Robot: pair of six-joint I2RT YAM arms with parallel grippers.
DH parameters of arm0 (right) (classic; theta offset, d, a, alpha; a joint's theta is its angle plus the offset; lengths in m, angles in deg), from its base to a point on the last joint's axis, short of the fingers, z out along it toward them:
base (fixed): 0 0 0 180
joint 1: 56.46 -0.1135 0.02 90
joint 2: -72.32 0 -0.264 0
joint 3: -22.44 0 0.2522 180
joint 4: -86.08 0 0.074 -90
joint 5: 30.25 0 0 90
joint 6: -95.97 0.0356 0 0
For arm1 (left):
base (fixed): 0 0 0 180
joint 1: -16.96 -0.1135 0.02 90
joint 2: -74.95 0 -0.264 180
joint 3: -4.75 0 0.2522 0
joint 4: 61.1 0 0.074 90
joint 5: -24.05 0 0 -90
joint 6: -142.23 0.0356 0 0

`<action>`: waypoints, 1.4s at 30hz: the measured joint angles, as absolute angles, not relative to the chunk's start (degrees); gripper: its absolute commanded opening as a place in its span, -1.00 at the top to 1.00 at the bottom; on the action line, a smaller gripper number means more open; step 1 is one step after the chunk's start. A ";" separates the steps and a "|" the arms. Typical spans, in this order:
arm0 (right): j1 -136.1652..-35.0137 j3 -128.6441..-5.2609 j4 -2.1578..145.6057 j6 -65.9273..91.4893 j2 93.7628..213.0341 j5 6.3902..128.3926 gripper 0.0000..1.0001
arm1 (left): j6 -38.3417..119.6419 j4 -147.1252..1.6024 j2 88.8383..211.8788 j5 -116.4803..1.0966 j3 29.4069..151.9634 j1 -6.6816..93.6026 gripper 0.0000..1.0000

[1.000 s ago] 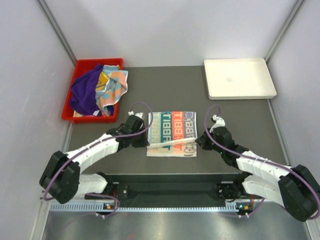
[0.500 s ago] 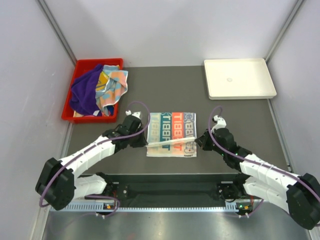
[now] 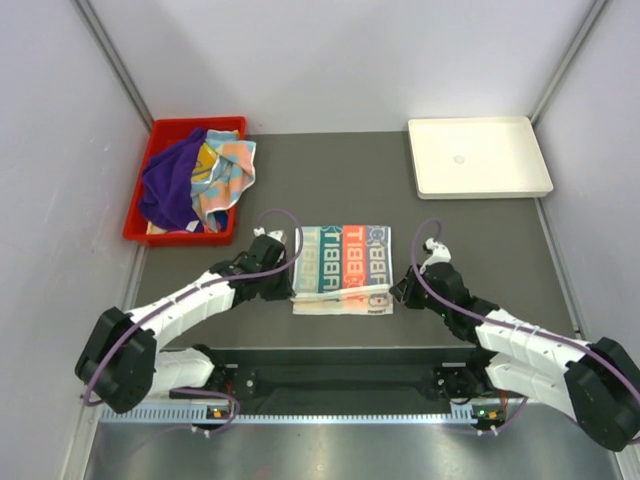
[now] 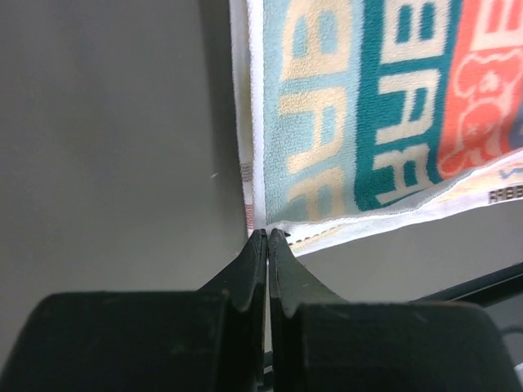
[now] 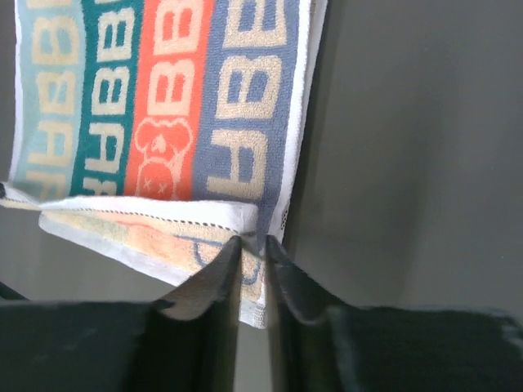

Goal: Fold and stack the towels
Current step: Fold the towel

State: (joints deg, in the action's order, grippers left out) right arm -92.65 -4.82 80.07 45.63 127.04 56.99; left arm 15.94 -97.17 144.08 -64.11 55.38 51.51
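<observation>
left pincer point(image 4: 268, 236) clamped on lettered terry towel point(image 4: 384, 106) corner | right pincer point(image 5: 252, 242) narrowly parted at folded hem

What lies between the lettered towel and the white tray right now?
Nothing. In the top view, the stretch of dark table between the lettered towel and the white tray is bare.

A red rectangular plastic bin point(image 3: 196, 122) sits far left on the dark grey table point(image 3: 340, 180); a white shallow tray point(image 3: 478, 157) lies far right.
</observation>
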 measured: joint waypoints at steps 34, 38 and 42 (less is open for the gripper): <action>-91.79 -27.50 73.23 42.92 145.37 54.76 0.38 | 16.48 -96.71 155.72 -65.64 69.21 50.06 0.52; -90.26 -36.35 75.50 42.00 155.10 56.99 0.43 | 16.61 -91.66 164.03 -64.61 76.58 46.68 0.54; -88.60 -43.61 77.93 42.11 165.05 61.40 0.49 | 16.81 -87.86 172.64 -60.96 82.52 43.18 0.63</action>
